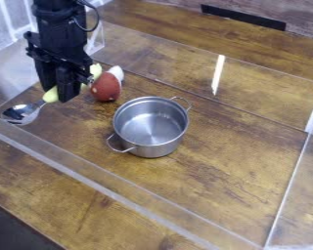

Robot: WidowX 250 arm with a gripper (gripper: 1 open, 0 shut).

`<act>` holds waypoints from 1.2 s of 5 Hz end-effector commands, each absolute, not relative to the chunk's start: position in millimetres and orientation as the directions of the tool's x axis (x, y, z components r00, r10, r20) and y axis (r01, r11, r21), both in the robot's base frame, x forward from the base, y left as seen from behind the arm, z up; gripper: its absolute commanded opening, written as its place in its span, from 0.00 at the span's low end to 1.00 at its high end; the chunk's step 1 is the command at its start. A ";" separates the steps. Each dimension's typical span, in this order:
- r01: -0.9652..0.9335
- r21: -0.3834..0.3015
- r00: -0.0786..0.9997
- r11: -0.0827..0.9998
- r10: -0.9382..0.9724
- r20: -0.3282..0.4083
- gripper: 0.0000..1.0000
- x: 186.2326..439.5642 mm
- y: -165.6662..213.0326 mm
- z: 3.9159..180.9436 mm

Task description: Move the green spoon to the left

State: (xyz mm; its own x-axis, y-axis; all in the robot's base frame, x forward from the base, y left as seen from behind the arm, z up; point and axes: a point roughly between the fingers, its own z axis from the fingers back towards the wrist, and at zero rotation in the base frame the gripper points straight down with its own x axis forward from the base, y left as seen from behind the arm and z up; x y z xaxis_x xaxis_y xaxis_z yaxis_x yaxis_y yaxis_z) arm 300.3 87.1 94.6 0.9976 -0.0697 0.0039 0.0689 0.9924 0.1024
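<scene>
The green spoon [28, 107] lies tilted at the left of the wooden table, its shiny round bowl low near the left wall and its yellow-green handle rising to the right. My black gripper [60, 92] points straight down and is shut on that handle. It hides the handle's middle. A red rounded object [107, 86] sits just to the right of the gripper. The steel pot [150, 126] with side handles stands further right, near the middle.
A clear plastic wall [146, 200] rings the wooden table top [238, 156]; its left side runs close by the spoon's bowl. A bright glare streak [218, 74] marks the far pane.
</scene>
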 end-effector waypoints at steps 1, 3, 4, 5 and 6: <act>0.102 0.109 0.992 0.989 -0.110 0.066 0.00 307.3 104.3 102.3; 0.152 0.077 0.984 0.985 -0.158 0.077 0.00 306.4 132.3 81.4; 0.168 0.062 0.982 0.984 -0.173 0.079 0.00 317.0 137.3 66.4; 0.179 0.048 0.980 0.983 -0.182 0.080 1.00 329.0 141.5 53.7; 0.140 0.036 0.986 0.990 -0.142 0.088 0.00 334.8 151.5 50.4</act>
